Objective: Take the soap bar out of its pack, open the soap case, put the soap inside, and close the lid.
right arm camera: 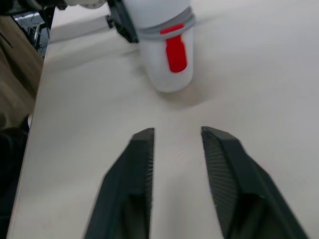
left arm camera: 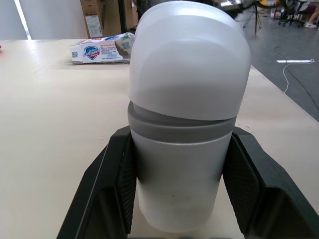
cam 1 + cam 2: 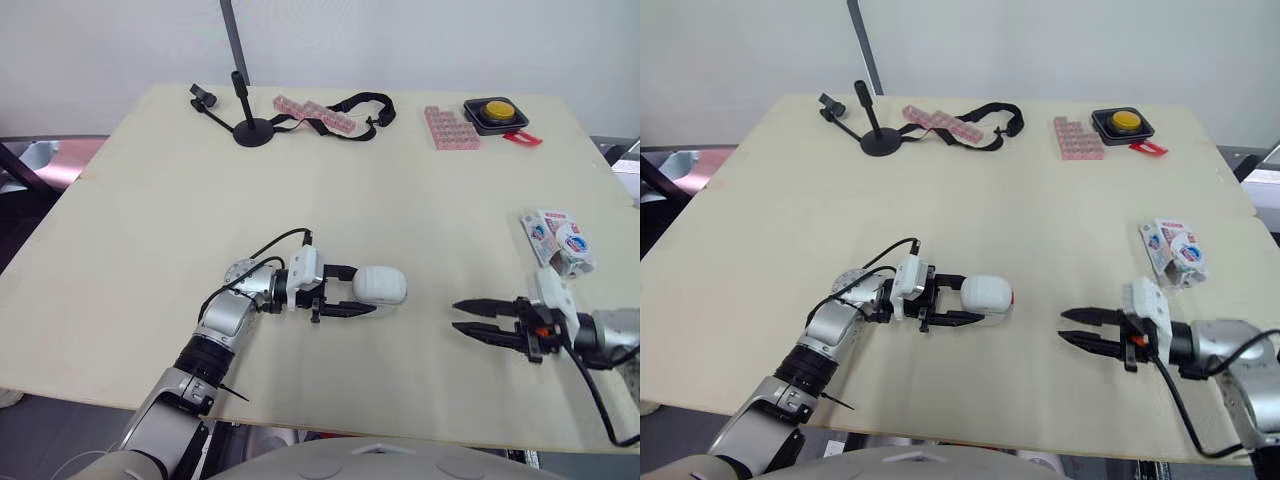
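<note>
Near the front edge of the bench [image 3: 400,180], the left hand [image 3: 362,292] is clamped on the white soap case [image 3: 384,284], its lid on. Well apart to the right, the right hand [image 3: 457,316] points at it, fingers spread and empty. Farther back on the right lies the soap pack [image 3: 557,241]. A yellow button [image 3: 497,110] sits at the far edge.

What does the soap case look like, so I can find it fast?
Start at the big pale table and look near the middle of its front edge. There the left gripper clamps the soap case. It is a smooth, rounded white box with a grey band and a red latch, unlike the crumpled printed soap pack by the right edge.
</note>
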Available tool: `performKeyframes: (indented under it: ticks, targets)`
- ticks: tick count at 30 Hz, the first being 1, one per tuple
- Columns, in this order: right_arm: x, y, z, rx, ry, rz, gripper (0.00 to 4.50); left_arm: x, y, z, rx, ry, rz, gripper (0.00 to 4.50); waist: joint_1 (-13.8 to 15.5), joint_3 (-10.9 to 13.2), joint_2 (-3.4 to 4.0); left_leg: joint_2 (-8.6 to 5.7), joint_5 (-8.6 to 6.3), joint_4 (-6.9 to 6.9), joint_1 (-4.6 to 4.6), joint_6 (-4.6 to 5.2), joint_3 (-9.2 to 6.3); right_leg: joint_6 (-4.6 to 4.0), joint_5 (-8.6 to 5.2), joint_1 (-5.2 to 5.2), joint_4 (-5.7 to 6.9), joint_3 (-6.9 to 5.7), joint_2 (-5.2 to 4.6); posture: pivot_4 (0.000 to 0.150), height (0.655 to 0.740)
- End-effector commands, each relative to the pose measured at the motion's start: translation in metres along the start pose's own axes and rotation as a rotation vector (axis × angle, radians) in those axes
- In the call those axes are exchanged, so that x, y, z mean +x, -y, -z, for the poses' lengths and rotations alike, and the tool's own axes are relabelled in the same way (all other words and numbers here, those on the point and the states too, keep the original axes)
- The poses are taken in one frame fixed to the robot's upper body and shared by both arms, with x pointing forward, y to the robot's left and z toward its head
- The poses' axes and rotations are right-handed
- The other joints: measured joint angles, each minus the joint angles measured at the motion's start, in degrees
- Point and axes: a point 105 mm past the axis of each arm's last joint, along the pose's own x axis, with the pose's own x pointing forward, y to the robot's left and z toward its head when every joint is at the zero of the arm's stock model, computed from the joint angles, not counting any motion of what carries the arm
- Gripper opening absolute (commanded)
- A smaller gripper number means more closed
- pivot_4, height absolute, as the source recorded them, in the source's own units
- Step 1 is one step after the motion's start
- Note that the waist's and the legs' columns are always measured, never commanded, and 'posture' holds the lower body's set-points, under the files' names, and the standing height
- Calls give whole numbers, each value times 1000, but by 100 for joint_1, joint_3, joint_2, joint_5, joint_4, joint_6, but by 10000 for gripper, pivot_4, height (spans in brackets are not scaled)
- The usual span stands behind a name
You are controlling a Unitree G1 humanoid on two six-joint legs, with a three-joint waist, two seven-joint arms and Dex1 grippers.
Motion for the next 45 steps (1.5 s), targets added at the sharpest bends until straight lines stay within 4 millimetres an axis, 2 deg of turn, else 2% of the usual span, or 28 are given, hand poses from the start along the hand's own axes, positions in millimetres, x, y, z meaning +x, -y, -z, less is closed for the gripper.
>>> performKeyframes:
  ticks: [1, 4, 7, 10, 14, 21, 29, 45]
  targets:
    - [-3, -2, 9, -116, 18, 11, 957, 1, -2, -6, 27, 14, 7, 19365, -33, 0, 0, 0, 0, 1, 0, 2, 0, 0, 0, 1, 1, 0, -1, 1500, 7385]
    - [-1, -1, 8, -196, 56, 12, 360, 2, -2, -6, 27, 15, 9, 19365, -69, 0, 0, 0, -1, 3, 0, 7, 0, -1, -1, 1, 6, 1, -1, 1500, 7385]
    - [3, 3, -10, -266, 138, 19, 360, 2, -2, -6, 28, 15, 8, 19365, -96, 0, 1, 0, 0, 3, 1, 12, 0, -2, -1, 1, 9, 1, -1, 1500, 7385]
    - [10, 5, -38, -332, 222, 8, 360, 1, -2, -6, 28, 12, 8, 19365, -104, 0, 1, 2, 2, 5, 5, 16, -1, -2, -1, 1, 12, 1, -1, 1500, 7385]
    - [30, 4, -88, -387, 355, -22, 360, 0, -1, -5, 26, 8, 10, 19365, -108, 0, 1, 3, 2, 6, 9, 18, -2, -1, -1, 0, 14, 1, 0, 1500, 7385]
    - [61, -7, -132, -312, 424, -118, 360, 0, -2, -6, 26, 7, 8, 19365, -53, -1, 2, 0, 5, 5, 6, 14, -4, -1, -1, -2, 14, -1, 1, 1500, 7385]
    - [79, -21, -121, -299, 263, -221, 360, -1, -3, -6, 27, 8, 0, 19365, -24, -1, 2, -4, 18, 4, 2, -13, -3, 1, 0, -5, 9, 0, 1, 1500, 7385]
    - [87, -12, -97, -285, 131, -214, 360, -1, -3, -6, 30, 6, -8, 19365, -25, 0, 1, -4, 17, 2, 2, -19, -2, 1, 1, -4, 9, 0, 1, 1500, 7385]
